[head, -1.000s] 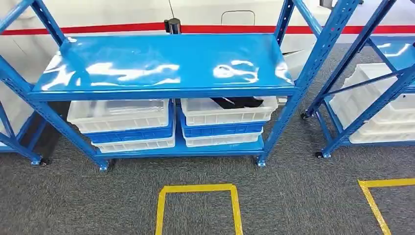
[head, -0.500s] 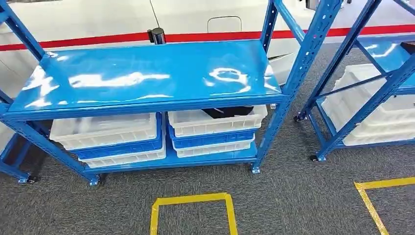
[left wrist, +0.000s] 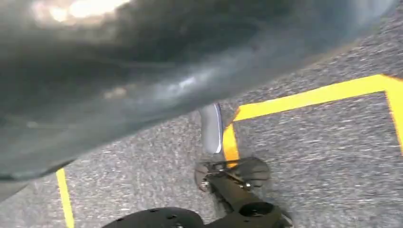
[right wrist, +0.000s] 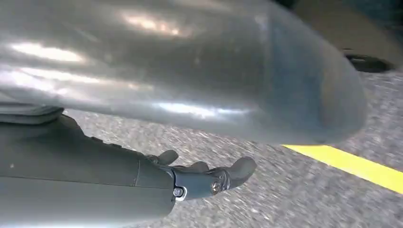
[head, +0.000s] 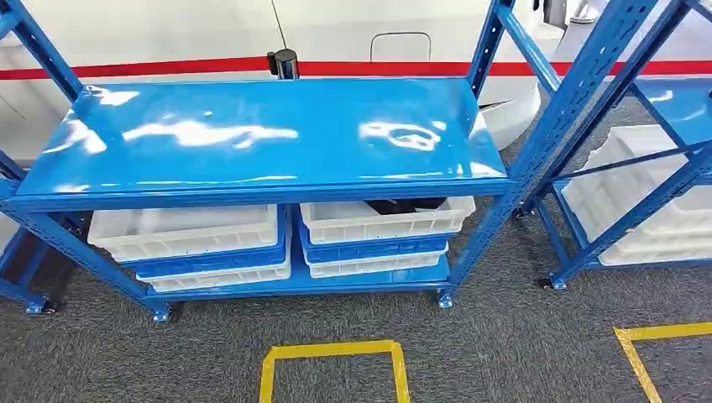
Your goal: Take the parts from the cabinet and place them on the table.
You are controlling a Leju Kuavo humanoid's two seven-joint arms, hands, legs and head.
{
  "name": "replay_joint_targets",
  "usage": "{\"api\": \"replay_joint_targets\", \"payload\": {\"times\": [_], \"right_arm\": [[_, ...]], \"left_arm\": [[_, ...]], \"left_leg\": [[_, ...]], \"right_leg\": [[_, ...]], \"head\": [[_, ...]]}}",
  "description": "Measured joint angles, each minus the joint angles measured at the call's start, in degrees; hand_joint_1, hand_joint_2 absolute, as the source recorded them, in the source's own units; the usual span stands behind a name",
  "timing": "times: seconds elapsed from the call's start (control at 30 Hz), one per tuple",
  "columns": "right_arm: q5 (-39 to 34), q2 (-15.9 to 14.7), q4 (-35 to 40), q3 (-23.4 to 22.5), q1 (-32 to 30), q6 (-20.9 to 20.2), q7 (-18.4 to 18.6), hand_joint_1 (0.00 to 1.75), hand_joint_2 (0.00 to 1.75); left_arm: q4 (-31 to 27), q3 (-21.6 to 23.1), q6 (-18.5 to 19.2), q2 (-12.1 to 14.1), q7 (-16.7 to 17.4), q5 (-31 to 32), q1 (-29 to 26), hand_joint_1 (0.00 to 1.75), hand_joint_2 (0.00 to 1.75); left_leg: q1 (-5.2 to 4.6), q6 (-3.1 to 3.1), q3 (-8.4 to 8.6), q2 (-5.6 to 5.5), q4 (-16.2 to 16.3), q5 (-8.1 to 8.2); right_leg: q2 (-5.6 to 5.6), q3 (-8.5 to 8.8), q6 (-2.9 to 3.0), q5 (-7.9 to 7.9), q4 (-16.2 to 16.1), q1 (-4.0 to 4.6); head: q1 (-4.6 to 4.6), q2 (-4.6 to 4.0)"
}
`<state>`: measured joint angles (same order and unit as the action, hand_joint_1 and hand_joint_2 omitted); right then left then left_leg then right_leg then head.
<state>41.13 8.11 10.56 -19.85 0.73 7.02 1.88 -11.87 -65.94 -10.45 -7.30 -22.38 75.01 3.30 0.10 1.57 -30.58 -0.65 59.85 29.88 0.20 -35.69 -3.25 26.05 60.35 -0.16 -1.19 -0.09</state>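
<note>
Standing across the middle of the head view, a glossy blue metal cabinet (head: 260,138) with perforated blue uprights carries a bare, reflective top shelf, and its lower shelf holds two stacks of trays. At the lower left under the shelf sits a white plastic tray (head: 183,231) stacked on a blue tray and another white one; just beside it toward the centre, a second white plastic tray (head: 382,220) tops a like stack and holds the dark black parts (head: 406,204), which lie at its rear edge and are mostly hidden by the shelf above, so their shape cannot be told. Below, at the bottom centre of the frame, a yellow tape rectangle (head: 333,348) marks the grey carpet floor (head: 504,336). At the right edge a second blue metal rack (head: 625,180) stands beside the cabinet, with white plastic crates (head: 646,210) on its lower level, and a yellow tape corner (head: 642,353) lies on the carpet in the lower right. In the right wrist view the right hand (right wrist: 209,176) hangs over the carpet near a yellow line, its dark fingers (right wrist: 240,170) loosely curled and holding nothing. In the left wrist view the left hand shows at the bottom below a blurred grey cover, but whether its fingers are spread or closed cannot be told.
</note>
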Motion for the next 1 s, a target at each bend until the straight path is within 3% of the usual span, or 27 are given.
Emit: {"api": "replay_joint_targets", "payload": {"times": [0.03, 0.07, 0.13, 0.17, 0.2, 0.23, 0.3, 0.33, 0.37, 0.4, 0.47, 0.5, 0.53, 0.57, 0.63, 0.67, 0.7, 0.73, 0.8, 0.83, 0.87, 0.9, 0.97, 1.0], "right_arm": [[0.00, 0.09, 0.00, 0.00, 0.20, 0.02, -0.02, 0.00, 0.00], [0.00, 0.00, 0.02, 0.00, 0.40, 0.02, -0.02, 0.00, 0.00], [0.00, -0.07, 0.02, 0.00, 0.01, 0.02, -0.02, 0.00, 0.00], [-0.02, -0.09, 0.02, 0.00, -0.08, 0.00, 0.00, 0.00, 0.00], [0.00, -0.13, 0.02, 0.00, -0.08, 0.02, -0.02, 0.00, 0.00], [0.00, -0.11, 0.02, 0.00, 0.06, 0.02, -0.02, 0.00, 0.00], [0.15, -0.09, 0.02, 0.00, 0.09, 0.02, -0.02, 0.00, 0.00], [0.15, -0.11, 0.02, 0.00, 0.08, 0.02, -0.02, 0.00, 0.00], [0.17, -0.13, 0.02, 0.00, 0.01, 0.02, -0.02, 0.00, 0.00], [0.17, -0.13, 0.02, -0.02, -0.04, 0.02, -0.02, 0.00, 0.00], [0.20, -0.07, 0.02, -0.02, -0.11, 0.00, -0.02, 0.00, 0.00], [0.22, -0.04, 0.00, -0.02, -0.12, 0.02, -0.02, 0.00, 0.00], [0.22, -0.09, -0.02, -0.04, 0.00, 0.02, -0.02, 0.00, 0.00], [0.22, -0.07, -0.02, -0.04, 0.14, 0.00, -0.02, 0.00, 0.00], [0.24, -0.07, 0.00, -0.04, 0.23, 0.00, -0.02, 0.00, 0.00], [0.24, -0.09, 0.00, -0.04, 0.20, 0.00, -0.02, 0.00, 0.00], [0.24, -0.11, 0.00, -0.04, 0.19, 0.02, -0.04, 0.00, 0.00], [0.24, -0.11, 0.00, -0.04, 0.28, 0.00, -0.04, 0.00, 0.00], [0.24, -0.11, 0.00, -0.07, 0.25, 0.00, -0.04, 0.00, 0.00], [0.24, -0.09, 0.00, -0.07, 0.24, 0.00, -0.04, 0.00, 0.00], [0.24, -0.09, 0.00, -0.07, 0.05, 0.00, -0.04, 0.00, 0.00], [0.24, -0.09, 0.00, -0.07, -0.12, 0.00, -0.02, 0.00, 0.00], [0.22, -0.09, 0.00, -0.09, -0.17, 0.00, -0.02, 0.00, 0.00], [0.22, -0.09, -0.02, -0.09, -0.15, 0.00, -0.02, 0.00, 0.00]], "left_arm": [[0.00, 0.00, 0.00, 0.07, -0.02, 0.00, 0.04, 0.00, 0.00], [0.00, 0.00, 0.00, -0.02, 0.00, 0.00, 0.09, 0.00, 0.00], [0.00, 0.00, 0.00, -0.02, 0.02, 0.00, 0.02, 0.00, 0.00], [0.00, 0.00, 0.00, 0.00, 0.02, 0.00, 0.02, 0.00, 0.00], [0.00, 0.00, 0.00, -0.02, 0.02, 0.02, 0.03, 0.00, 0.00], [0.00, 0.00, 0.00, 0.00, 0.02, 0.02, 0.05, 0.00, 0.00], [0.02, 0.02, 0.00, -0.02, 0.02, 0.04, 0.07, 0.00, 0.00], [0.02, 0.02, 0.00, -0.02, 0.02, 0.04, 0.03, 0.00, 0.00], [0.02, 0.02, 0.02, -0.02, 0.02, 0.04, -0.06, 0.00, 0.00], [0.02, 0.02, 0.00, 0.00, 0.02, 0.06, -0.10, 0.00, 0.00], [0.02, 0.02, 0.00, 0.07, 0.02, 0.11, -0.09, 0.00, 0.00], [0.02, 0.02, 0.00, 0.07, 0.02, 0.11, -0.18, 0.00, 0.00], [0.04, 0.04, 0.00, 0.07, -0.02, 0.13, -0.09, 0.00, 0.00], [0.02, 0.04, 0.00, 0.04, -0.04, 0.20, 0.04, 0.00, 0.00], [0.02, 0.02, -0.02, 0.07, -0.06, 0.22, -0.27, 0.00, 0.00], [0.02, 0.02, -0.02, 0.02, -0.06, 0.24, -0.27, 0.00, 0.00], [0.02, 0.02, -0.02, 0.02, -0.09, 0.31, -0.14, 0.00, 0.00], [0.02, 0.02, -0.07, 0.02, -0.09, 0.39, -0.01, 0.00, 0.00], [0.02, 0.02, -0.11, 0.02, -0.09, 0.48, 0.13, 0.00, 0.00], [0.02, 0.02, -0.11, 0.02, -0.07, 0.52, 0.12, 0.00, 0.00], [0.02, 0.02, -0.11, 0.02, -0.06, 0.52, 0.10, 0.00, 0.00], [0.02, 0.02, -0.11, 0.02, -0.06, 0.52, 0.04, 0.00, 0.00], [0.02, 0.02, -0.04, 0.00, -0.02, 0.55, -0.03, 0.00, 0.00], [0.02, 0.02, 0.00, -0.02, -0.02, 0.57, -0.04, 0.00, 0.00]], "left_leg": [[-0.09, -0.36, 0.43, -0.01, -0.06, 0.41], [-0.07, -0.79, 0.34, 0.08, -0.51, 0.62], [-0.04, -1.64, 1.30, 0.16, 0.38, -0.18], [0.05, -1.92, 1.05, 0.23, 0.87, 0.58], [0.07, -2.01, 0.71, 0.32, 2.41, 1.67], [0.15, -2.12, -0.82, 0.36, 5.60, 3.55], [0.25, -2.61, -5.73, 0.37, 13.62, 6.96], [0.33, -2.92, -7.51, 0.38, 15.62, 7.40], [0.49, -2.85, -8.24, 0.39, 15.30, 6.47], [0.60, -2.73, -7.85, 0.43, 12.91, 4.28], [0.68, -2.66, -4.60, 0.48, 3.13, -2.87], [0.61, -2.57, -3.70, 0.46, 0.92, -3.80], [0.24, -2.59, -4.50, 0.71, 1.53, 0.72], [0.11, -2.05, -4.15, 0.72, 1.54, 0.74], [-0.04, -1.10, -3.91, 0.61, 1.25, -1.79], [0.53, -0.59, -2.79, 0.67, 0.65, -2.29], [0.57, -0.50, -2.46, 0.74, 0.45, -2.34], [0.57, -0.14, -2.44, 0.77, 0.42, -2.29], [0.50, 0.26, -2.36, 0.71, 0.42, -1.98], [0.48, 0.36, -2.23, 0.60, 0.43, -1.69], [0.48, 0.33, -1.96, 0.41, 0.43, -1.40], [0.48, 0.28, -1.52, 0.22, 0.43, -1.03], [0.49, 0.00, -0.39, 0.00, 0.43, -0.23], [0.49, -0.31, -0.14, -0.03, 0.41, 0.20]], "right_leg": [[-0.41, 0.10, 1.60, 2.61, -0.26, 0.22], [-0.34, 0.33, 1.92, 2.18, -0.36, 0.59], [-0.14, 1.17, 3.15, 1.15, -1.42, 0.36], [-0.16, 2.51, 3.70, 0.76, -1.55, -0.22], [-0.21, 3.04, 3.92, 0.65, -1.55, -0.16], [-0.21, 3.38, 4.15, 0.80, -1.53, -0.18], [-0.18, 3.81, 4.52, 1.15, -1.49, -0.12], [-0.15, 4.09, 4.38, 1.47, -1.49, -0.11], [-0.02, 4.51, 4.36, 1.78, -1.48, -0.12], [0.08, 5.02, 4.17, 2.14, -1.48, -0.15], [0.20, 6.38, 3.67, 3.01, -1.48, -0.31], [0.21, 6.29, 3.40, 3.32, -1.53, -0.31], [0.29, 6.97, 3.14, 3.48, -1.38, -0.07], [0.22, 6.07, 2.62, 3.94, -1.51, 0.00], [0.24, 6.73, 1.87, 4.55, -1.60, 0.00], [0.25, 7.11, 1.53, 4.91, -1.15, 0.07], [0.11, 6.67, 1.38, 5.31, 0.18, -0.02], [0.12, 4.76, 1.56, 6.67, 3.31, -0.05], [0.12, -0.96, 1.81, 9.59, 12.16, -0.14], [0.12, -3.85, 1.58, 10.22, 15.92, -0.14], [0.12, -5.17, 1.11, 9.52, 16.54, -0.26], [0.11, -5.11, 0.34, 7.56, 14.38, -0.38], [0.05, -2.21, -0.99, 2.07, 5.30, -0.71], [-0.28, -0.67, -1.04, -0.23, 0.43, -0.72]], "head": [[0.10, 0.00], [0.01, 0.00], [0.17, 0.00], [-0.12, 0.00], [0.06, 0.00], [-0.34, 0.00], [-0.29, 0.00], [-0.27, 0.00], [-0.27, 0.00], [-0.32, 0.00], [-0.32, 0.00], [-0.28, 0.00], [-0.43, 0.00], [-0.47, 0.00], [-0.45, 0.00], [-0.49, 0.00], [-0.32, 0.00], [-0.21, 0.00], [-0.25, 0.00], [-0.21, 0.00], [-0.23, 0.00], [-0.21, 0.00], [-0.21, 0.00], [-0.08, 0.00]]}}
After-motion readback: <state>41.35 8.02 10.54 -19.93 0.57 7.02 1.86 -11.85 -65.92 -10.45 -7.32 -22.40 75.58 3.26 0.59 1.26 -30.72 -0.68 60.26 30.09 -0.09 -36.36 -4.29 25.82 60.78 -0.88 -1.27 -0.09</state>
